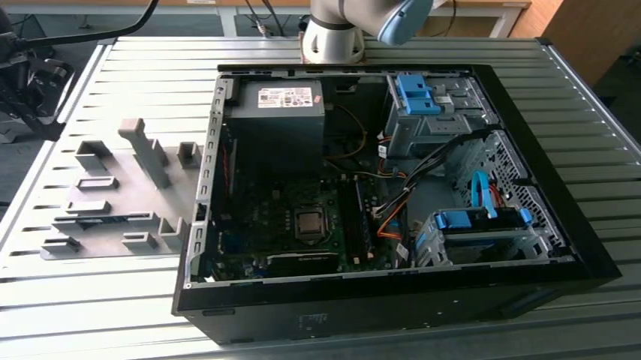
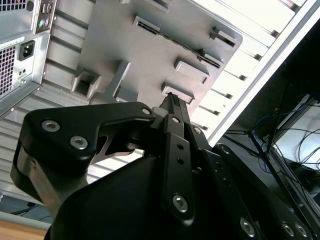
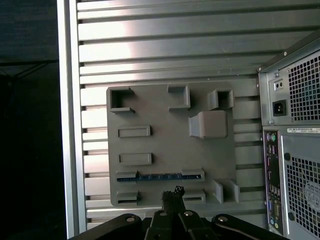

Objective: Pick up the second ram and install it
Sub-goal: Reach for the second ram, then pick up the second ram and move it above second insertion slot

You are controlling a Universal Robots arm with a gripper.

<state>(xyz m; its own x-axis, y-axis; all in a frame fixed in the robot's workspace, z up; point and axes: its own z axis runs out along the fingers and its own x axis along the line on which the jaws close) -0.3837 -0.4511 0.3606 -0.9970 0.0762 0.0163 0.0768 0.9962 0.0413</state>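
The second ram [image 3: 160,176] is a thin green-blue stick standing on edge in a long slot of the grey fixture plate [image 3: 165,140]. In the exterior view the ram [image 1: 103,220] sits low on the fixture plate [image 1: 110,169], at the exterior view's left of the case. In both wrist views my gripper [image 3: 172,191] hangs well above the plate. Its black fingers [image 2: 173,100] are pressed together with nothing between them. In the first wrist view the tips sit close to the ram's slot. The motherboard's long black slots [image 1: 353,221] lie inside the open case.
The open black computer case [image 1: 561,247] fills the middle of the slatted metal table [image 1: 90,315], and its rear panel [image 3: 300,150] stands beside the fixture plate. Several grey blocks [image 1: 140,146] rise from the plate. The arm's base [image 1: 335,34] stands behind the case.
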